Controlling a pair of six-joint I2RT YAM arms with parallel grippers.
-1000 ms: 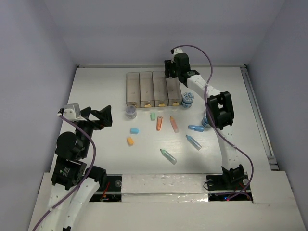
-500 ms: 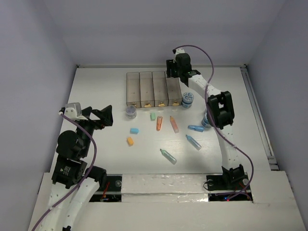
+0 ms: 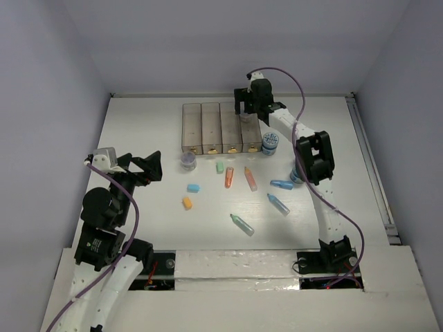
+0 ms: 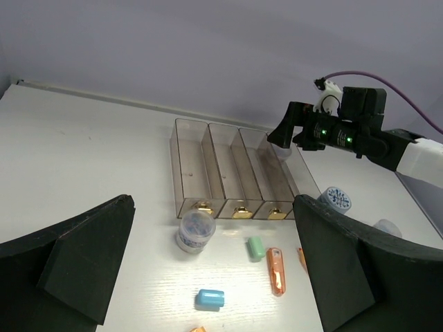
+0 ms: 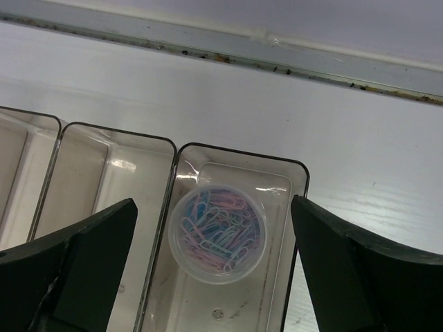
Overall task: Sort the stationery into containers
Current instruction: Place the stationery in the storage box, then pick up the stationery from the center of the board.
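- Hovering over the far end of the rightmost bin of the containers [image 3: 201, 128]: right gripper [image 3: 248, 109], jaws wide apart, nothing clamped.
- Wrist view: paper-clip jar [image 5: 218, 234], round, clear, full of pastel clips, sits on that bin's floor at the far end. Fingers [image 5: 76, 266] stand either side of it, not touching.
- Left gripper [image 3: 154, 167] sits over the left part of the counter [image 3: 138, 124], well apart from the bins, jaws spread wide, empty.
- Gold bits [image 4: 240, 209] show at the near ends of all four bins; can't tell what they are.
- Rest of the stationery lies on the counter, outside the bins:
- Left jar [image 3: 187, 161] just beside the row's near-left corner. Right jar [image 3: 270, 143] just beside its near-right corner. Third jar [image 3: 295, 174] partly hidden by the right arm.
- Green eraser [image 3: 220, 167] near the bins' front. Blue eraser [image 3: 194, 187] & orange eraser [image 3: 187, 203] closer to the arm bases.
- Orange marker [image 3: 228, 178] & peach marker [image 3: 250, 178] side by side, apart.
- Upper blue marker [image 3: 281, 184] & lower blue marker [image 3: 278, 204] to their right. Teal marker [image 3: 241, 224] nearest the bases.
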